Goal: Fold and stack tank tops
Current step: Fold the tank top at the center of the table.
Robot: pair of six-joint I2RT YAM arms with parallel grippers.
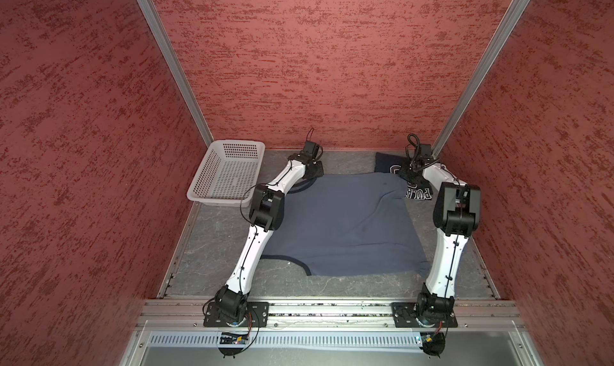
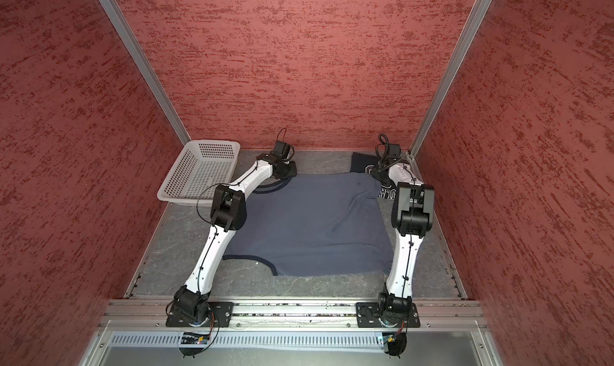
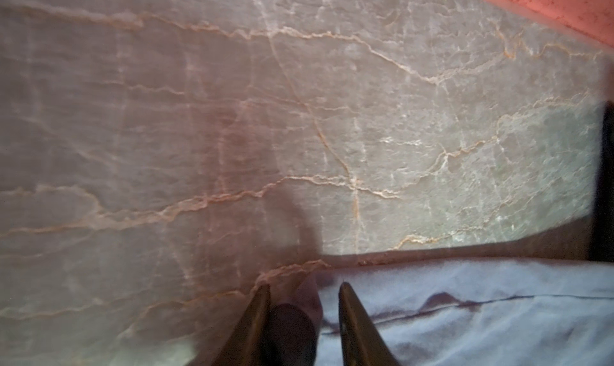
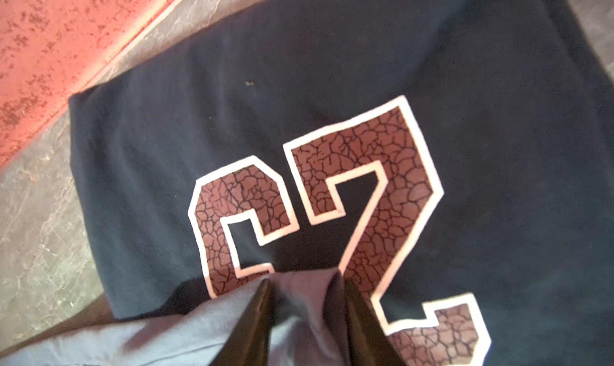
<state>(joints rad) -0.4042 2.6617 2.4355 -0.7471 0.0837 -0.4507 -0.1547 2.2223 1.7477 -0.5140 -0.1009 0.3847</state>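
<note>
The slate blue-grey tank top [image 1: 345,221] lies spread nearly flat across the middle of the grey marbled desk [image 1: 212,248], with a navy-trimmed curved edge showing at its near left. The navy tank top [image 1: 385,161] sits as a compact rectangle in the far right corner. It touches the slate top, whose far right corner lies over it and covers part of its white lettering. The left fingers [image 1: 315,170] are down at the slate top's far left corner. In the left wrist view they stand narrowly apart, with a dark-trimmed fold of that top lying between them. The right fingers [image 1: 409,174] are at its far right corner, closing in on a bunch of slate cloth that lies over the navy top's maroon, white-outlined numerals [image 4: 375,188]. A white perforated basket [image 1: 229,145] stands at the far left, apart from both tops.
</note>
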